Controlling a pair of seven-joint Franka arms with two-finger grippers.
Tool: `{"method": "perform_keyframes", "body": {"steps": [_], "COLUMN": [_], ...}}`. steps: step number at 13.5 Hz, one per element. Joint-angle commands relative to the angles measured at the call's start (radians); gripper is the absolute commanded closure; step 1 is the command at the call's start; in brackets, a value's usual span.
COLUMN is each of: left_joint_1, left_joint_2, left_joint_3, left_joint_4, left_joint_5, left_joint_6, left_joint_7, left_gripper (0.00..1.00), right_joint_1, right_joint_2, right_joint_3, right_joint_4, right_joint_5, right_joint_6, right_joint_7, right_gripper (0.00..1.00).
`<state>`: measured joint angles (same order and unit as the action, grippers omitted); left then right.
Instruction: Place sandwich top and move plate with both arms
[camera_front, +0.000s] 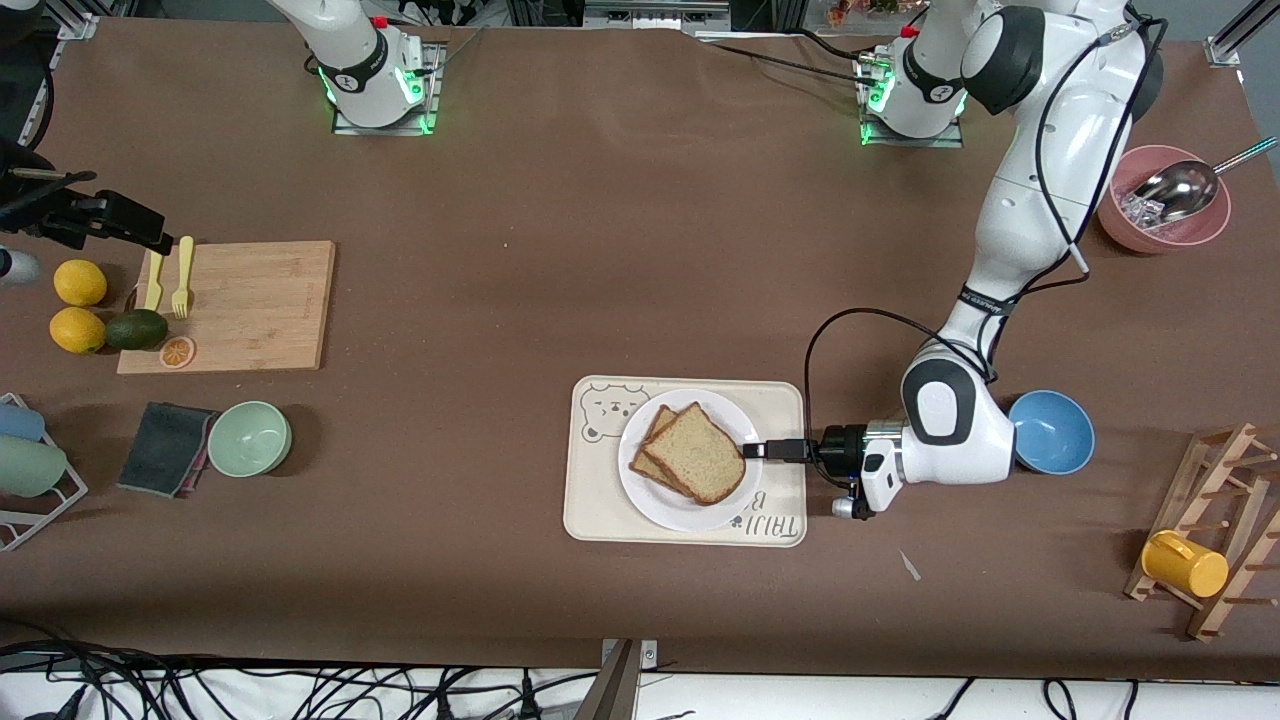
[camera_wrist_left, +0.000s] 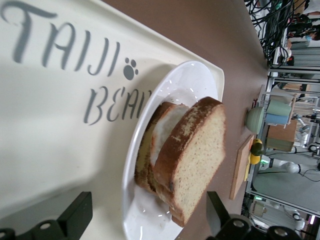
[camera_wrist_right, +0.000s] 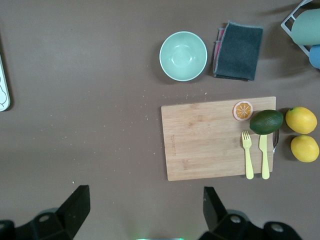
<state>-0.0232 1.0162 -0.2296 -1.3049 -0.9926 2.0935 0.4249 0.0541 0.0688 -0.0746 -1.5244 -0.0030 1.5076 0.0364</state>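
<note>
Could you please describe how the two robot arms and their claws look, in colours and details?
Both arms have glossy white shells with black joints. Each base carries a black ring and glows green, with a red button on top. A black cable loops along the left arm to its wrist. The left claw is black with a silver collar; the right claw shows two black angular fingers.

Blue bowl (camera_front: 1051, 432) crowds left arm; left gripper over tray (camera_front: 600, 520) edge.
</note>
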Motion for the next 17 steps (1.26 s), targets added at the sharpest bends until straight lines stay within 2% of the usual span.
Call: {"method": "perform_keyframes", "body": {"steps": [1,5,11,17], "left_joint_1": [0.018,0.04,0.043,0.037], "left_joint_2": [-0.05,-0.108,-0.214,-0.312], "left_joint_3": [0.013,0.021,0.021,0.021], "left_joint_4": [-0.013,-0.004,-0.002,-0.002], "left_joint_5": [0.093,0.155,0.5,0.852], "left_joint_6": [-0.036,-0.072,-0.078,-0.156], "left_joint_7": [0.0,-0.053,-0.17,-0.293], "left_gripper": [0.0,0.0,0.0,0.0], "right_joint_1": [-0.002,-0.004,-0.004,-0.004], "right_joint_2": [0.006,0.008,0.022,0.016], "right_joint_3": [0.004,0.003,0.004,0.003], "right_joint_4": [0.023,0.023,0.023,0.021], "right_joint_5": [0.001,0.0,0.004,0.017], "right_joint_6": [0.005,0.013,0.053,0.043], "right_joint_7": [0.008,0.007,-0.007,-0.001], "right_gripper": [0.0,0.0,0.0,0.0]}}
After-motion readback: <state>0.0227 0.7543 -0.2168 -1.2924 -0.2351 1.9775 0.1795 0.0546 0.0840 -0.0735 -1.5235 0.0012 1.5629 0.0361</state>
